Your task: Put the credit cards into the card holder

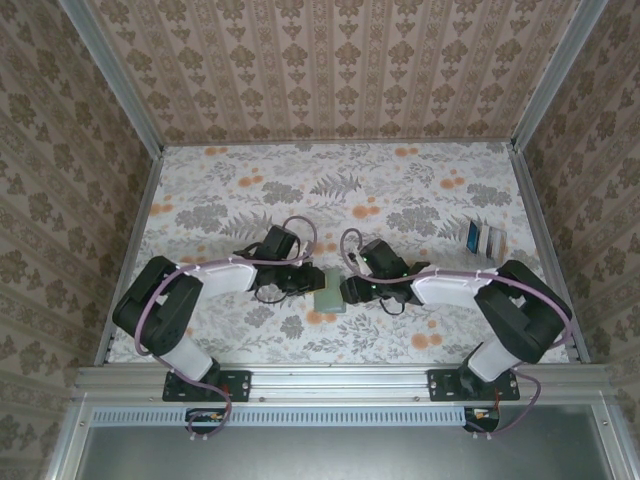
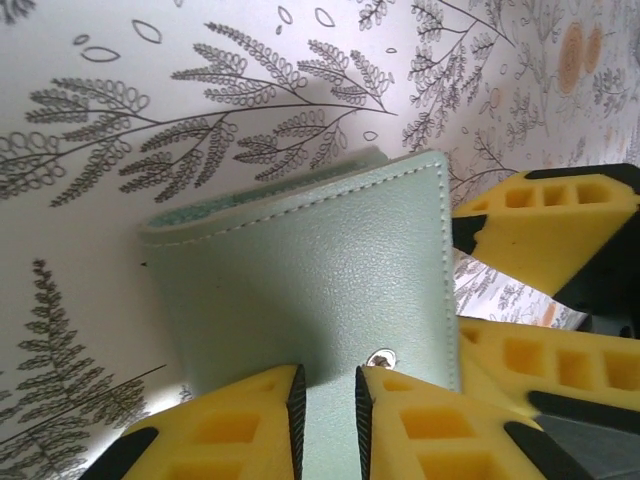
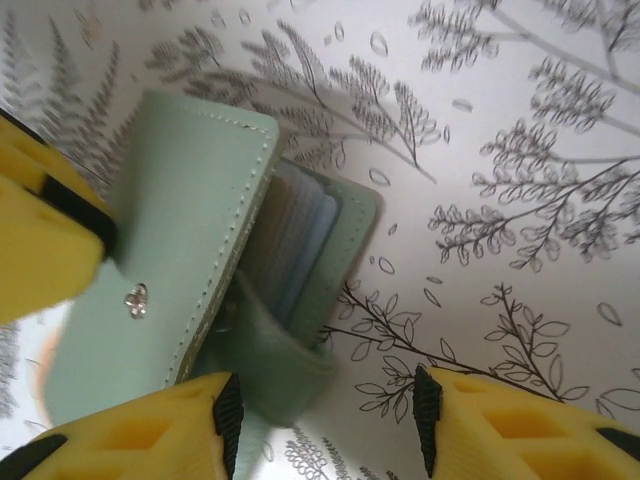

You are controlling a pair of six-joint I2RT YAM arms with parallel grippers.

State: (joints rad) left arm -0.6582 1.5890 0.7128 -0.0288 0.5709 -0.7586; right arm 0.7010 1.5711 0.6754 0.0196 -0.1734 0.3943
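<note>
The sage-green card holder (image 1: 328, 293) lies at the table's middle between both grippers. In the left wrist view its cover (image 2: 310, 270) faces the camera, with a metal snap (image 2: 380, 357) beside one fingertip. My left gripper (image 2: 330, 410) has its tips on that cover, the jaws a narrow gap apart and nothing pinched between them. In the right wrist view the card holder (image 3: 190, 220) gapes a little, showing pale slots (image 3: 300, 235) and a loose strap (image 3: 275, 360). My right gripper (image 3: 325, 415) is open, the strap beside its left finger. The credit cards (image 1: 487, 238) lie far right.
The table (image 1: 250, 190) has a floral cloth and is walled in by patterned panels on three sides. The right gripper's yellow fingers (image 2: 550, 225) crowd the card holder's right edge in the left wrist view. The left finger (image 3: 40, 240) shows at the right wrist view's left.
</note>
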